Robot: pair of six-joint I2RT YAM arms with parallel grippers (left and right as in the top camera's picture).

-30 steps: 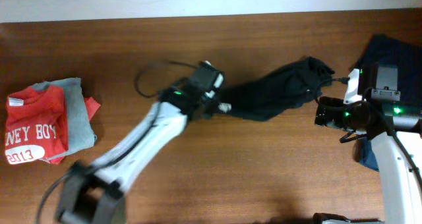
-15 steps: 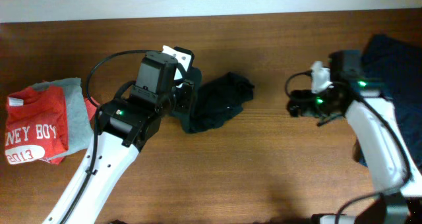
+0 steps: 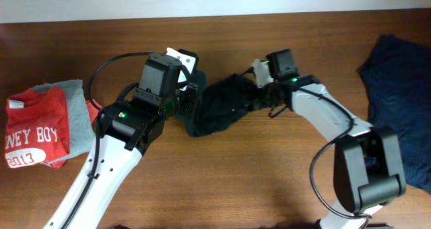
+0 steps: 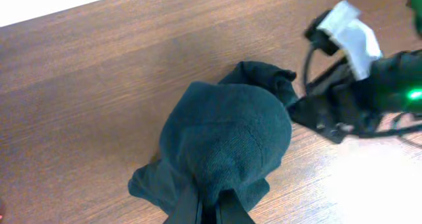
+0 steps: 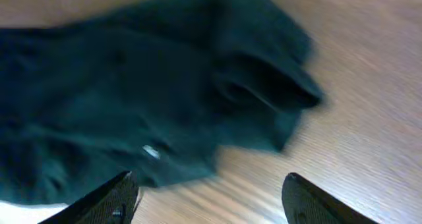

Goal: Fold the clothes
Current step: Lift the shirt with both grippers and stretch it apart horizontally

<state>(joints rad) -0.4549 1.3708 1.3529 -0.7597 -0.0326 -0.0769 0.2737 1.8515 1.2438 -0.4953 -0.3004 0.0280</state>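
The right gripper [image 3: 261,95] reaches the black T-shirt [image 3: 219,108]
Earlier well off to the right of the T-shirt, it now hangs at the shirt's right edge, fingers spread. The shirt, first stretched long, is bunched into a heap, and the navy garment [image 3: 401,81] to its right lies uncovered.

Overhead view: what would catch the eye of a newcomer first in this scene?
A crumpled black T-shirt lies bunched at the middle of the table, with the left tool shut on one end of it and the right tool open just at its other side. At the left edge a red shirt with white letters lies on a grey garment. A dark navy garment is spread at the right edge.
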